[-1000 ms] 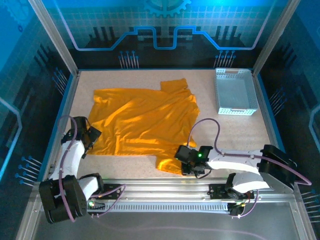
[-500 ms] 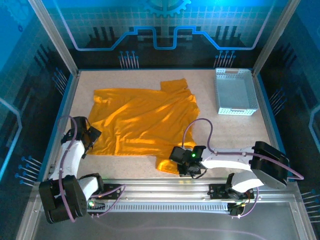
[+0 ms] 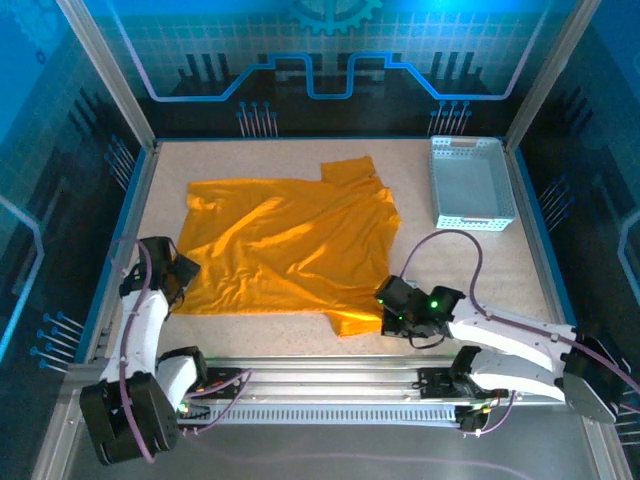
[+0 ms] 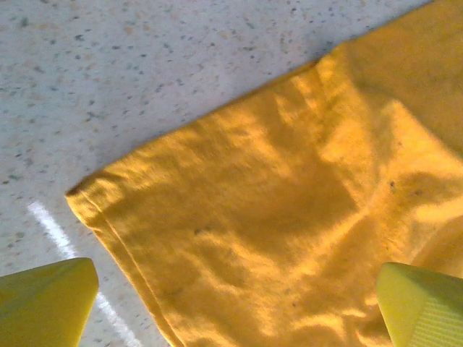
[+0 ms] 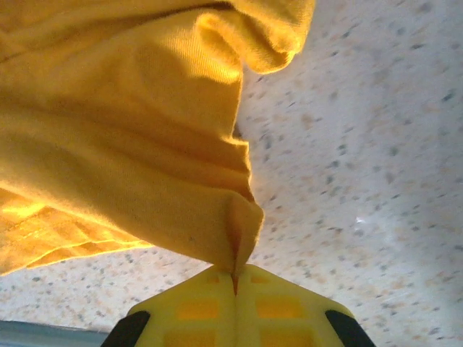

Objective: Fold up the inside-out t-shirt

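Moved: the right gripper (image 3: 392, 306) has drawn rightward, clenched on the near edge of the inside-out t-shirt (image 3: 285, 245), pulling it flatter. We log the shirt spread across the bench (image 3: 470, 265), the left gripper (image 3: 178, 272) released above its hem corner; folding not begun.

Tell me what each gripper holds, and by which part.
The right gripper pinches a bunched fold at the near right corner of the orange-yellow soft t-shirt. The left gripper is open and holds nothing.
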Controlling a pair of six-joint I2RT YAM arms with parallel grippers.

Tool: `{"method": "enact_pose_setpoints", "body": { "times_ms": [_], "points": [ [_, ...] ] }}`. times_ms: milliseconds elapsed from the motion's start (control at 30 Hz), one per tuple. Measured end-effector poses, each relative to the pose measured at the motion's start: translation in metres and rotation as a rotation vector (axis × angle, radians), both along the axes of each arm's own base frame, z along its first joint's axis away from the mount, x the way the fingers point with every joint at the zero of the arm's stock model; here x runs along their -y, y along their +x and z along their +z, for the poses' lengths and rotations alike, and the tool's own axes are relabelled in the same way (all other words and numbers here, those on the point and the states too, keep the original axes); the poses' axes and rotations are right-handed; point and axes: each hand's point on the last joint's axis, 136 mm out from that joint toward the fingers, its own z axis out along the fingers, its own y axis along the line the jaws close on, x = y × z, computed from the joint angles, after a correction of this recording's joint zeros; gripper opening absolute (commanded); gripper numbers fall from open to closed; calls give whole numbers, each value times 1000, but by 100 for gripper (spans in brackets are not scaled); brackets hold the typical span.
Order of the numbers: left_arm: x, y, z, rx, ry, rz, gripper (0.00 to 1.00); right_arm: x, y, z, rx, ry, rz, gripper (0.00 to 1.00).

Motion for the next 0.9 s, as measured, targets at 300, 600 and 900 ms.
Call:
{"method": "enact_pose_setpoints", "body": {
  "times_ms": [300,600,900],
  "points": [
    [-7,-41,-9,-109,30,139,96,7,14,-3,7,18,10,5],
    [-12,-63,-36,-316,10,221,91,1,19,-15,-61,-12,72,5],
    [-32,-44,-32,-304,39,236,84,-4,21,-11,-56,5,88,5]
  ]
}}
